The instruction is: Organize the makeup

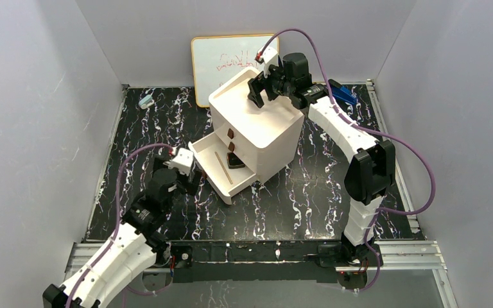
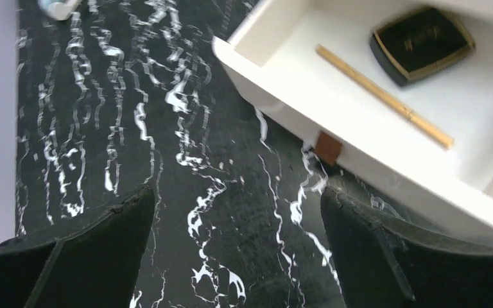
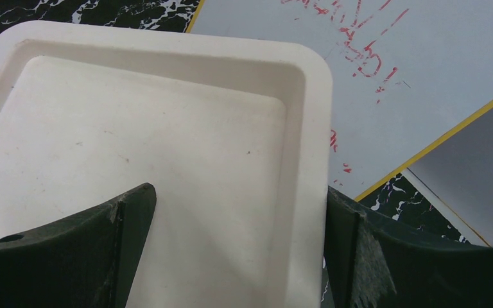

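Up-right of L gripper, jaws wide, stick + compact lie in drawer; R gripper wide too.

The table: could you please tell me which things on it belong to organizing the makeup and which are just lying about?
Job: dark square compact, thin gold stick, both in the open drawer of the white drawer unit.
Lying about: whiteboard, blue object, small pale-blue object.
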Controlling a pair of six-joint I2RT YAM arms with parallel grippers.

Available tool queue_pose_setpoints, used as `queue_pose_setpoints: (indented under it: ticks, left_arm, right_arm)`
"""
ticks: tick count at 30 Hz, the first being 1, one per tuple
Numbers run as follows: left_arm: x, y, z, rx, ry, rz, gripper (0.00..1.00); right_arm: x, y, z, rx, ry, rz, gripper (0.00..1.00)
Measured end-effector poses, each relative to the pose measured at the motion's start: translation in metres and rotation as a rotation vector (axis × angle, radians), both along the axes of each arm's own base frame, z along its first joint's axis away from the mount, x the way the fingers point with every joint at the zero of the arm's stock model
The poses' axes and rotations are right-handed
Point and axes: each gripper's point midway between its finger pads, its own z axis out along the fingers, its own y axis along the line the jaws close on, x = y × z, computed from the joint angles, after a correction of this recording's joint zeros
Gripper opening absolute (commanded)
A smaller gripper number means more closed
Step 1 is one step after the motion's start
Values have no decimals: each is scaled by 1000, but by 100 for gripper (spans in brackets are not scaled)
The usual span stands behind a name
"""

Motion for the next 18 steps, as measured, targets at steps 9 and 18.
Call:
queue_pose_setpoints:
  ticks: [9, 18]
  left_arm:
    - [5, -40, -76, 121, 171, -356, 98]
    - [40, -62, -114, -115, 308, -516, 98]
  right_arm:
    - [0, 2, 1, 1, 1, 7, 100]
    - [0, 2, 1, 3, -5, 9, 100]
